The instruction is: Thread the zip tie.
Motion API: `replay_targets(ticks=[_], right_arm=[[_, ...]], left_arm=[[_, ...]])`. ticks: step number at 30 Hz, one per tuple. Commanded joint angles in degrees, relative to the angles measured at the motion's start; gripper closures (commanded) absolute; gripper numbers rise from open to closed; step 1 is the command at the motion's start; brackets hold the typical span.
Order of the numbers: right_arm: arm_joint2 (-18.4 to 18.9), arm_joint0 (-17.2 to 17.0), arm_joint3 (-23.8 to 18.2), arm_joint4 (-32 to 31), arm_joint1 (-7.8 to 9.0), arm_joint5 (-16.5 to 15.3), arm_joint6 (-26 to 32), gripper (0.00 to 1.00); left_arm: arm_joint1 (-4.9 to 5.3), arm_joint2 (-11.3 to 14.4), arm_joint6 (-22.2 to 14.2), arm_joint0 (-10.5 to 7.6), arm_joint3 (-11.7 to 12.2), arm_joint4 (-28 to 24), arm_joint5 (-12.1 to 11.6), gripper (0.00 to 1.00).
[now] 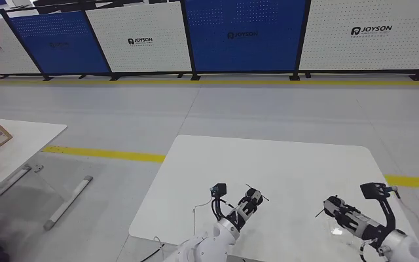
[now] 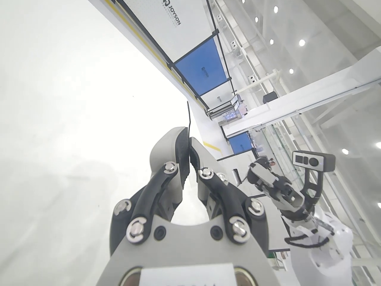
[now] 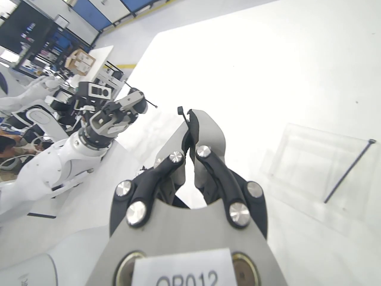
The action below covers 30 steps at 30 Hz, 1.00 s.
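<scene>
From the top view, your white table (image 1: pixel 275 164) has a smooth, matte surface with rounded corners. Both arms come in over its near edge. The left gripper (image 1: pixel 256 194) sits near the middle of that edge, pinched shut on a thin black zip tie (image 1: pixel 249 188) that crosses its tips and sticks out on both sides. The right gripper (image 1: pixel 327 204) is well apart to the right, closed on a second zip tie (image 1: pixel 319 212), of which a short black stub pokes out. Just near of it lies a clear tray (image 1: pixel 337 230), faint against the white. Beyond the table you have a yellow floor line (image 1: pixel 105 154), a second table (image 1: pixel 26 137) at far left, and blue and white perforated partition panels (image 1: pixel 245 33) along the back.

In the left wrist view, the left gripper (image 2: pixel 189 139) has ribbed black pads on grey fingers. They are pressed together on the zip tie (image 2: pixel 188 114), whose flat strip rises straight past the tips. The right gripper (image 2: pixel 253 169) hangs farther off.

The right wrist view gives you the square head of the second zip tie (image 3: pixel 181 111), just past the closed tips of the right gripper (image 3: pixel 190 120). On the flat, transparent clear tray (image 3: pixel 297 156) a spare zip tie (image 3: pixel 348 171) lies straight. Nothing stands between the two grippers.
</scene>
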Motion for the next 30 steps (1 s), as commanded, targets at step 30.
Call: replay_targets(ticks=[30], right_arm=[[1.4, -3.9, 7.2, 19.1, -1.92, -16.0, -5.4, 1.00]], left_arm=[[0.00, 0.0, 0.0, 0.00, 0.0, 0.0, 0.0, 1.00]])
